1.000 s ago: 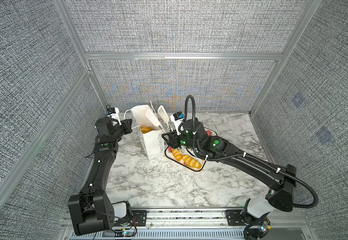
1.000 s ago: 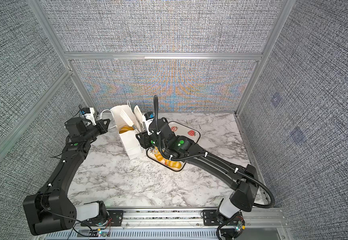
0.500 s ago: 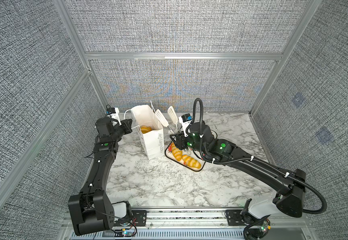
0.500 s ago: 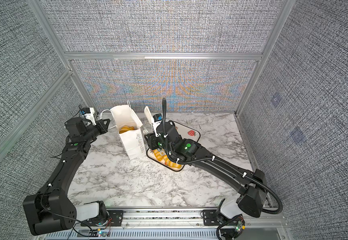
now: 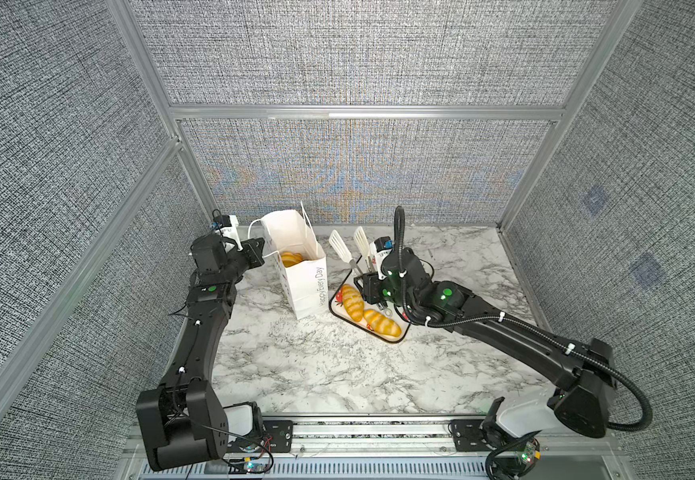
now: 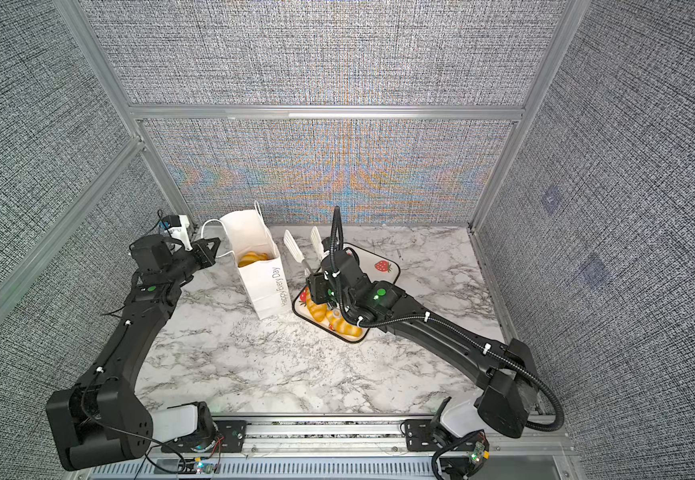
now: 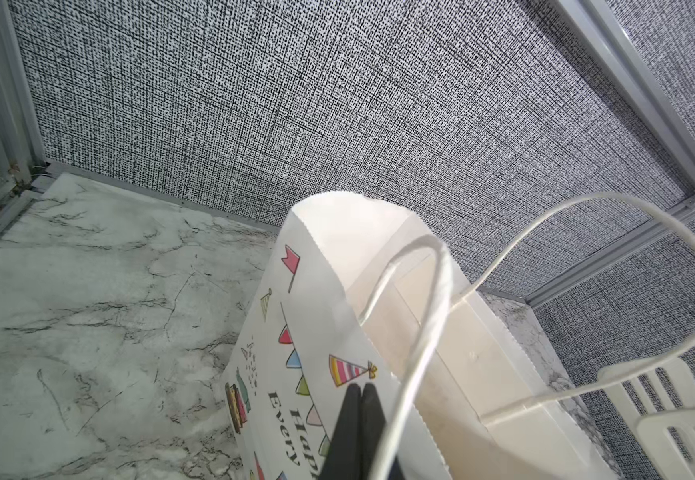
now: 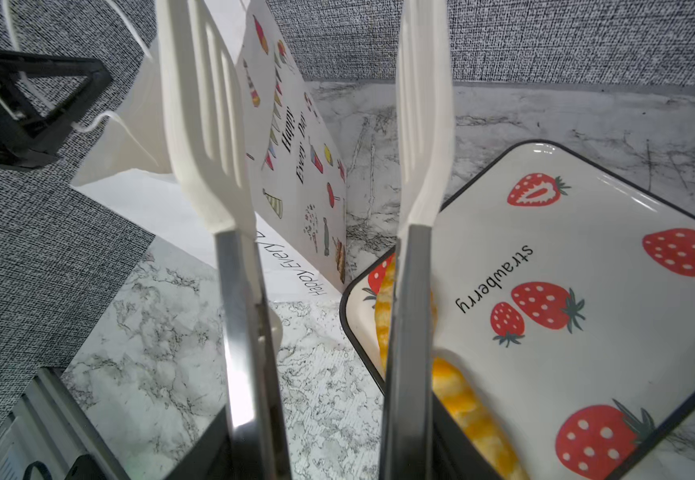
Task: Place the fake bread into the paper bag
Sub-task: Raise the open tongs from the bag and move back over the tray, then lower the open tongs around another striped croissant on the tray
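On the marble table (image 5: 316, 365) we see the paper bag (image 5: 306, 286) standing upright, mouth open. Golden rolls of fake bread (image 5: 292, 258) lie inside, too deep for us to tell which way they point. Just beside the bag, the strawberry tray (image 8: 587, 232) carries two more loaves (image 5: 352, 302) (image 5: 381, 323). They lie end to end along its front-left edge, long axes running from the bag's foot toward the front right. Our left gripper (image 5: 259, 249) is pinched fully closed on the bag's cord handle (image 7: 439, 291). Our right gripper (image 5: 373, 286) clasps the tongs (image 5: 339, 249), whose white blades point upward, spread apart, nothing between them.
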Tool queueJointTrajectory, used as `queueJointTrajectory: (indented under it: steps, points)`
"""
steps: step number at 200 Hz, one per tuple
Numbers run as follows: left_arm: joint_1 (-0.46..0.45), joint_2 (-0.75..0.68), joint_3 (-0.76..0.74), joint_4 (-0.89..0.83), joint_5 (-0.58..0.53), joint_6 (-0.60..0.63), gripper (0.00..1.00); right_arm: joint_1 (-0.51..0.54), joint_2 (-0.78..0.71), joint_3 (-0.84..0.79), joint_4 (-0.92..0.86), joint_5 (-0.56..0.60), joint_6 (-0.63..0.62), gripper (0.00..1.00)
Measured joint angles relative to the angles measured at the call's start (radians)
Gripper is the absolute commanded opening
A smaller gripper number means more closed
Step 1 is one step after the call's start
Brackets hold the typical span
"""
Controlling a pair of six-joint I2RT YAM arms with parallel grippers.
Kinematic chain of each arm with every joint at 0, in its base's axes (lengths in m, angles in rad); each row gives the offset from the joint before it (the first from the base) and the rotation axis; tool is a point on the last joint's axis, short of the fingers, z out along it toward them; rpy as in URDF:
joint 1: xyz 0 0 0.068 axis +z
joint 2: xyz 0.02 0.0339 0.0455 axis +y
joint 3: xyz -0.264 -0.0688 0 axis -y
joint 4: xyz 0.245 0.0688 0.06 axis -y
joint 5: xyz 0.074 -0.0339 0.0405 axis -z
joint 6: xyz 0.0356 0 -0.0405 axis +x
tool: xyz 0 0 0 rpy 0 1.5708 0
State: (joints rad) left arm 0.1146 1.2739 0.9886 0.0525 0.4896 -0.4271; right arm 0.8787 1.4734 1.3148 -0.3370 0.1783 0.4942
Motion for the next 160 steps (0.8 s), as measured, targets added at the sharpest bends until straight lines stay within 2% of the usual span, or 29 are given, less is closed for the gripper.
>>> queueJointTrajectory:
  steps: [160]
  points:
    - [0.000, 0.001, -0.003, 0.005, 0.007, -0.004, 0.00, -0.022, 0.145, -0.014, -0.206, -0.029, 0.112, 0.53]
